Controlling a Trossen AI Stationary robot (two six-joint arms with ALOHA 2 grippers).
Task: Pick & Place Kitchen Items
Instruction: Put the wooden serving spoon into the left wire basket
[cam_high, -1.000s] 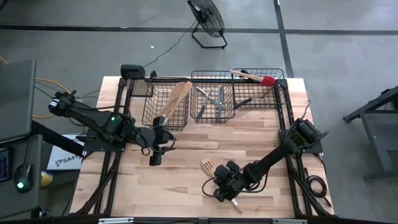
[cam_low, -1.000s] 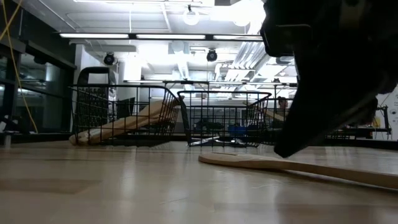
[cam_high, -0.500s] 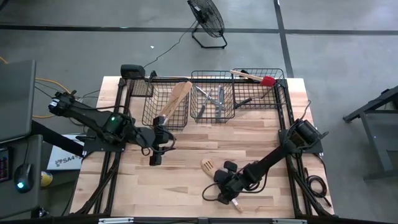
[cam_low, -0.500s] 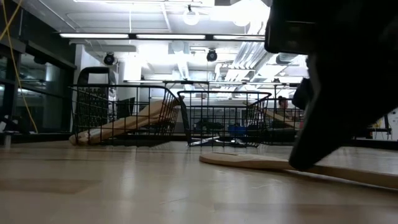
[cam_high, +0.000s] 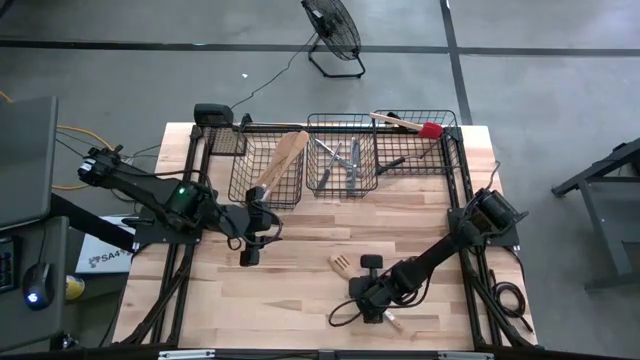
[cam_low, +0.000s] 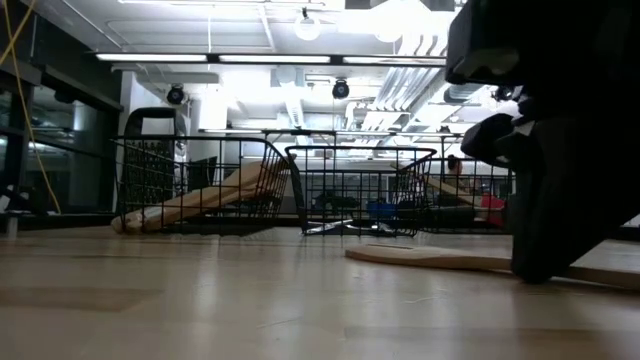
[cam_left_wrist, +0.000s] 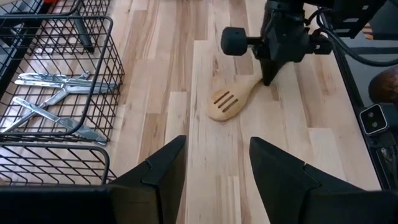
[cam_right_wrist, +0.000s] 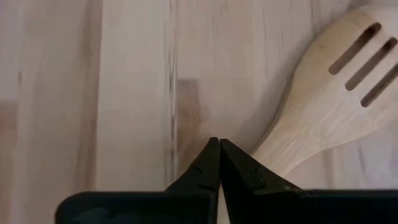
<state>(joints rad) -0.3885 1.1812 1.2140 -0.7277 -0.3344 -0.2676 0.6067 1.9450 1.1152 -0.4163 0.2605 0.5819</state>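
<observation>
Two dark, matte black jointed arms, slim links between bulkier round joints. Small green light glowing on the left arm (cam_high: 183, 190). Black cables looping beside the right arm (cam_high: 440, 255). Wedge-shaped black fingers (cam_left_wrist: 155, 177), flat-faced and sharp-edged.

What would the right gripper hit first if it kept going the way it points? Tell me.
Probably the table. The right gripper, shut, points straight down at bare wood just beside the slotted wooden turner; whether the tips already touch the wood is unclear.

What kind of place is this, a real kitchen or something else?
Probably a lab or workshop, not a kitchen: a bare concrete floor with a floor fan, exposed ceiling pipes, and a wooden table fitted with robot arms.
</observation>
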